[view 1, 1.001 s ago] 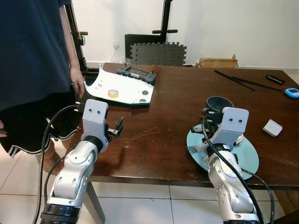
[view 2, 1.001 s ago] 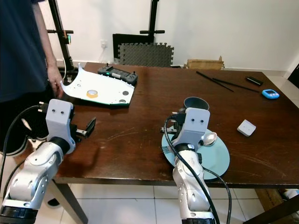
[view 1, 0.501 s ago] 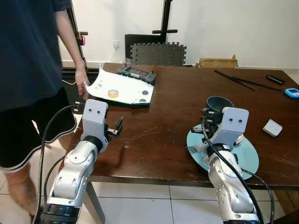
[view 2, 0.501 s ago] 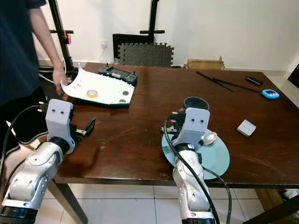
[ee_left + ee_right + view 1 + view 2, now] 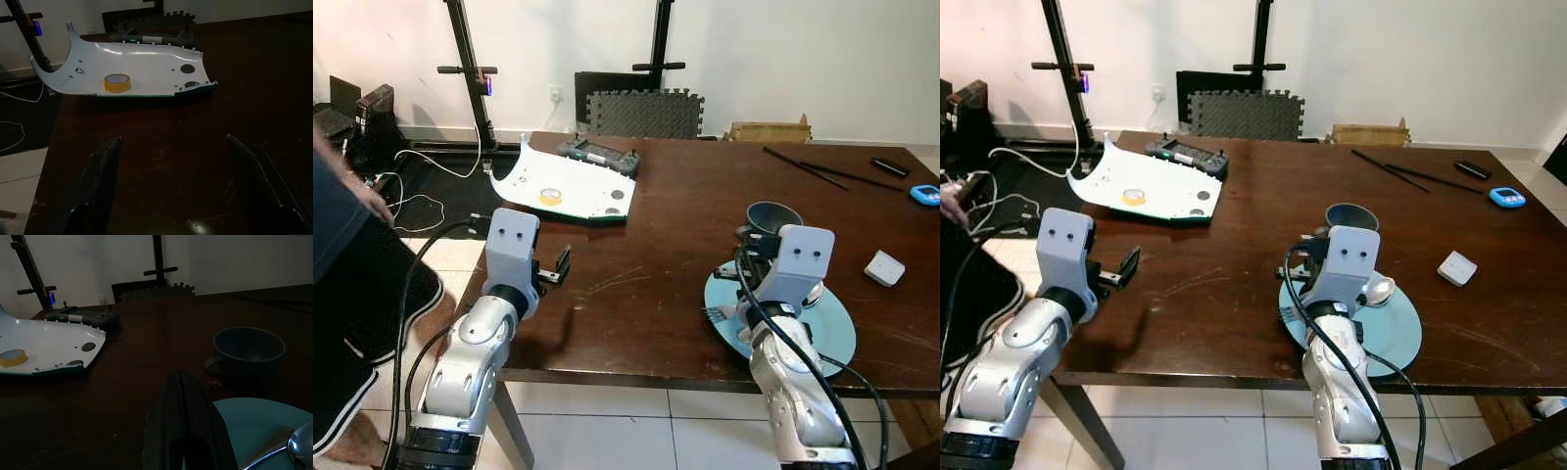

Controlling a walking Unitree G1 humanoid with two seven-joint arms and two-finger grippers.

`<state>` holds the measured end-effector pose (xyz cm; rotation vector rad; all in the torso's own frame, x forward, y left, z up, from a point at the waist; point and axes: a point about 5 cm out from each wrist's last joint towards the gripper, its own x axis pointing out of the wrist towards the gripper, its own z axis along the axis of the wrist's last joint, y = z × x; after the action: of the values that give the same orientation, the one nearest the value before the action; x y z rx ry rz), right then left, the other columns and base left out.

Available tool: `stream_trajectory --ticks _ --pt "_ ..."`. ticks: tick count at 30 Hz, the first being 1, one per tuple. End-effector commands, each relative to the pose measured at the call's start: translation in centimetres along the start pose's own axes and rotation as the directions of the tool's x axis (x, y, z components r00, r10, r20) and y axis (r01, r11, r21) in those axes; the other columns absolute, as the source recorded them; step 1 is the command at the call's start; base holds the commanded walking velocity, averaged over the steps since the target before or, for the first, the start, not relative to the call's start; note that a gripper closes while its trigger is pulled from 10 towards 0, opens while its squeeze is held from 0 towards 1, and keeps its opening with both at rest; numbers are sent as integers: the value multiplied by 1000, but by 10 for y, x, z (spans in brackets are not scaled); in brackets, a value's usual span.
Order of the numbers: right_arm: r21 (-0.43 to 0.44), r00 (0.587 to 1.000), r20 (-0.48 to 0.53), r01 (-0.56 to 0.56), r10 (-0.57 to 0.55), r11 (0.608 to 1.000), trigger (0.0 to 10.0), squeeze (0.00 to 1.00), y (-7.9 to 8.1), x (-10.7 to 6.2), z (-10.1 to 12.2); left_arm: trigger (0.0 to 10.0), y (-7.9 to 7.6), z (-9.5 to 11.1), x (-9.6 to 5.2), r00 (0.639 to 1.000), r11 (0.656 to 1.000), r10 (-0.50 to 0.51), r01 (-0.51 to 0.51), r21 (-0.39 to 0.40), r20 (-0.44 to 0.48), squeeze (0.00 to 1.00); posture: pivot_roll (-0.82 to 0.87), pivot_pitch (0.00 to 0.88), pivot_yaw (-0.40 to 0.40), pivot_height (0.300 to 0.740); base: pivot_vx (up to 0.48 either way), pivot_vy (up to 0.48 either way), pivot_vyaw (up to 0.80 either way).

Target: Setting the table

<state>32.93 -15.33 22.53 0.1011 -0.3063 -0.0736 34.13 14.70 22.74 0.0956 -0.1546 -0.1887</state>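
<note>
Plate [image 5: 832, 338]: teal, near table [image 5: 675, 264] edge, spoon [image 5: 293, 443] on it, cup [image 5: 248, 352] just behind
R gripper [image 5: 183, 396]: clenched, empty, over plate rim
L gripper [image 5: 168, 191]: released, hovering, prob idle

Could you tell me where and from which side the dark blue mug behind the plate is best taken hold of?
Probably by the rim. The mug stands upright and open on the table, just behind the teal plate, its small handle turned toward the robot's left. Come from above, jaws astride the wall opposite the handle; the right gripper, now shut, is nearest.
</note>
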Motion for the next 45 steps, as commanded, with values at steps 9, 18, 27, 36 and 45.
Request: stream_trajectory --ticks 9,18,27,36,45 --pt "-1 1000 -9 10 -10 1000 10000 0 -2 -1 -3 10000 5 -12 -5 998 999 35 -35 0 -47 0 -50 120 38 740 0 0 0" --pt "-1 1000 -12 9 -9 1000 10000 0 -2 -1 -4 10000 9 -15 -6 997 998 58 -59 -26 -60 0 -48 121 37 740 0 0 0" --pt "-2 1000 -14 6 -6 1000 10000 0 -2 -2 -5 10000 13 -17 -6 994 996 87 -88 -19 -66 0 -49 114 38 740 0 0 0" --pt "-3 1000 -10 3 -3 1000 10000 0 -1 -2 -4 10000 22 -19 -3 983 986 162 -164 -17 -82 0 -50 104 39 740 0 0 0" --pt "-4 1000 -9 4 -4 1000 10000 0 -2 -2 -4 10000 17 -17 -3 990 992 125 -126 -11 -69 0 -51 105 38 740 0 0 0"
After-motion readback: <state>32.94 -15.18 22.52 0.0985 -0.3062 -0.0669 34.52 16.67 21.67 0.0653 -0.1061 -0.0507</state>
